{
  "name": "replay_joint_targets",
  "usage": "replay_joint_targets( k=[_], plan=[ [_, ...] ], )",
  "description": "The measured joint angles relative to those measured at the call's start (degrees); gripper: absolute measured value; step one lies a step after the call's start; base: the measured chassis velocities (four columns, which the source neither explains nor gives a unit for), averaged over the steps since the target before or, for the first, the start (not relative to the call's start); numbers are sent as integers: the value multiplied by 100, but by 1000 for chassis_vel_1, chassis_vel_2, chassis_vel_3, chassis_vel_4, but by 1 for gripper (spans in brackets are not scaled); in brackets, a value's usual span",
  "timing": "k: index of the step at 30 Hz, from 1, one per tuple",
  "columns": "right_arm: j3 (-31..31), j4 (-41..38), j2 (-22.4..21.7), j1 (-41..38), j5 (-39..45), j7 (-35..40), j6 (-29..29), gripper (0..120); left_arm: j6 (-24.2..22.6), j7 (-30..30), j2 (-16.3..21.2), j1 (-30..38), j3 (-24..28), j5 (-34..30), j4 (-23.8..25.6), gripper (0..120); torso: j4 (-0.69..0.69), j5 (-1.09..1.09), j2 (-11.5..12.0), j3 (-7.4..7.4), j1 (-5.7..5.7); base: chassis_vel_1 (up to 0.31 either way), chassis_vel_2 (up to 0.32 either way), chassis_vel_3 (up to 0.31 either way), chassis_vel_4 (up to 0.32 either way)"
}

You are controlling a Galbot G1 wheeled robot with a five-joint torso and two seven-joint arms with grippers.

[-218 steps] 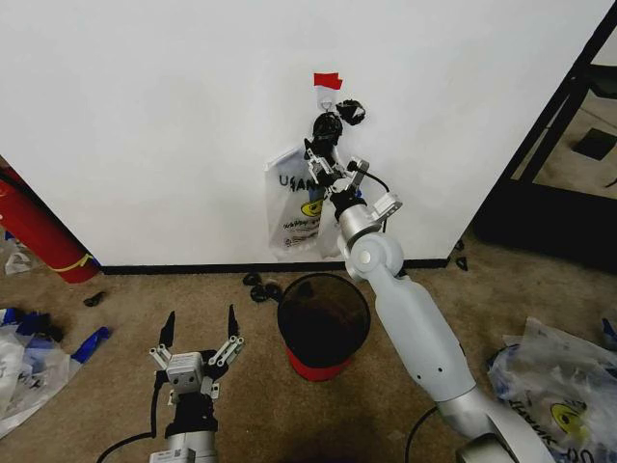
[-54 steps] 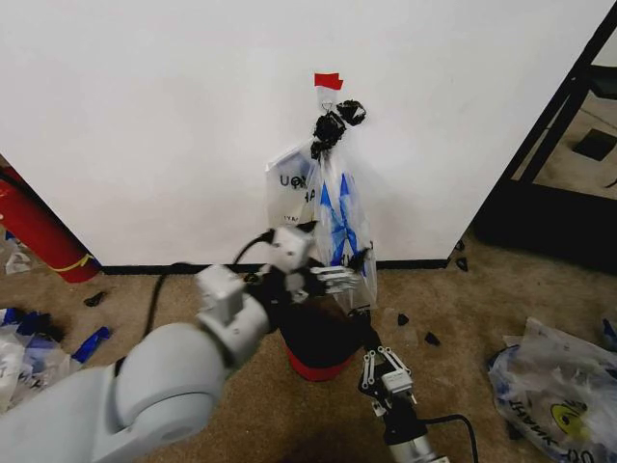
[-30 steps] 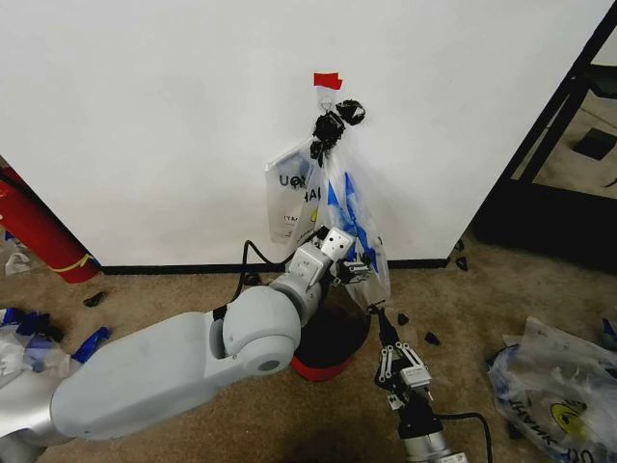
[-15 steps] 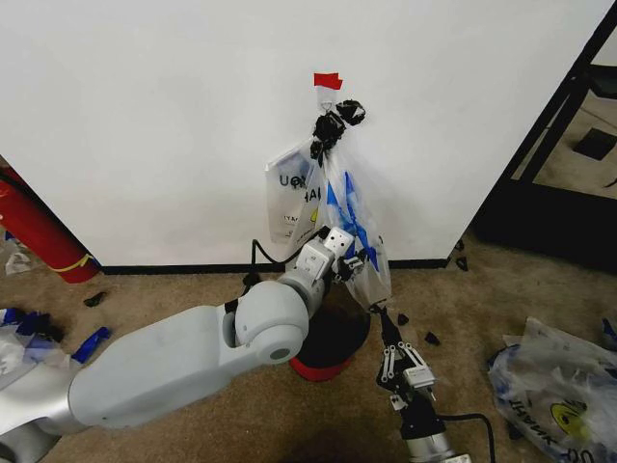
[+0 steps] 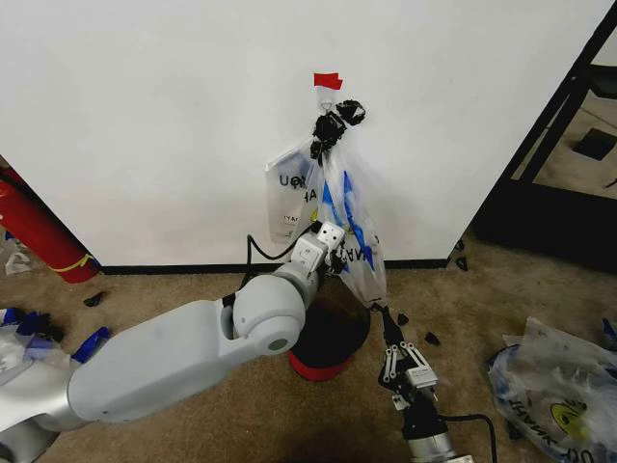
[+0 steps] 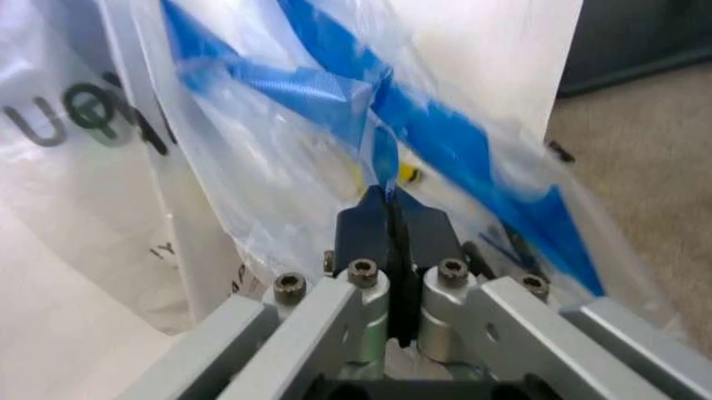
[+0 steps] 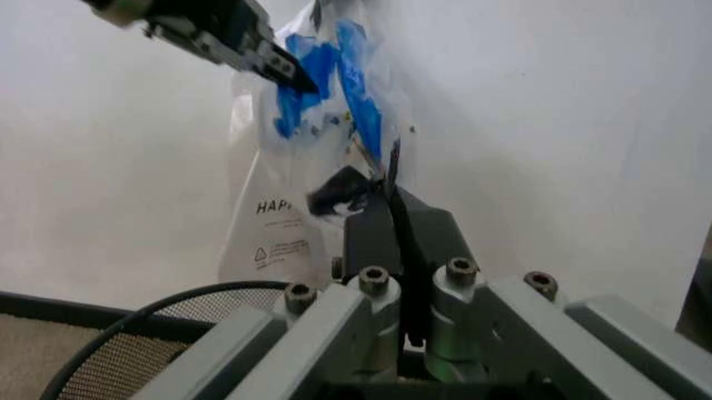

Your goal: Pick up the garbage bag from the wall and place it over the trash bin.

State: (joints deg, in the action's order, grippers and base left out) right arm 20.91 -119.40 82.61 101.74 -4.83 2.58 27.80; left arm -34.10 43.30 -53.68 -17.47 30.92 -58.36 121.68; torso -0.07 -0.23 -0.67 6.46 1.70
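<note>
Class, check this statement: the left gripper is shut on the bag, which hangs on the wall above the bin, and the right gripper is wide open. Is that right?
Not quite. The right gripper is shut on the bag, as the right wrist view shows. The rest holds: the left gripper is shut on it, and it hangs on the wall above the bin.

Thin see-through bag with blue bands and black letters, hanging on the white wall, stretched down and a bit to the right. Lower part pinched by the left pincer. Small round black mesh bin with red base on the floor just below.
</note>
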Motion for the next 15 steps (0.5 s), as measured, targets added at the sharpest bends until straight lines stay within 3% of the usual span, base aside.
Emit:
replay_joint_targets(
  k=[5,8,10,15],
  plan=[
    [92,-75,-32,82,-50,23,-52,0,53,-40,162,-173,-191,21,244,0,1,0,0,0,0,0,0,0,0],
    [170,-162,-90,202,-104,25,-71,6,86,-51,237,-326,-340,35,407,0,1,0,0,0,0,0,0,0,0],
    [305,-418,-260,424,-153,19,-91,25,114,-93,309,-539,-502,124,676,0,0,0,0,-1,0,0,0,0,0],
    [448,-745,-532,449,109,-81,-320,41,136,-154,307,-698,-517,295,730,0,0,-1,0,0,0,0,0,0,0]
  ],
)
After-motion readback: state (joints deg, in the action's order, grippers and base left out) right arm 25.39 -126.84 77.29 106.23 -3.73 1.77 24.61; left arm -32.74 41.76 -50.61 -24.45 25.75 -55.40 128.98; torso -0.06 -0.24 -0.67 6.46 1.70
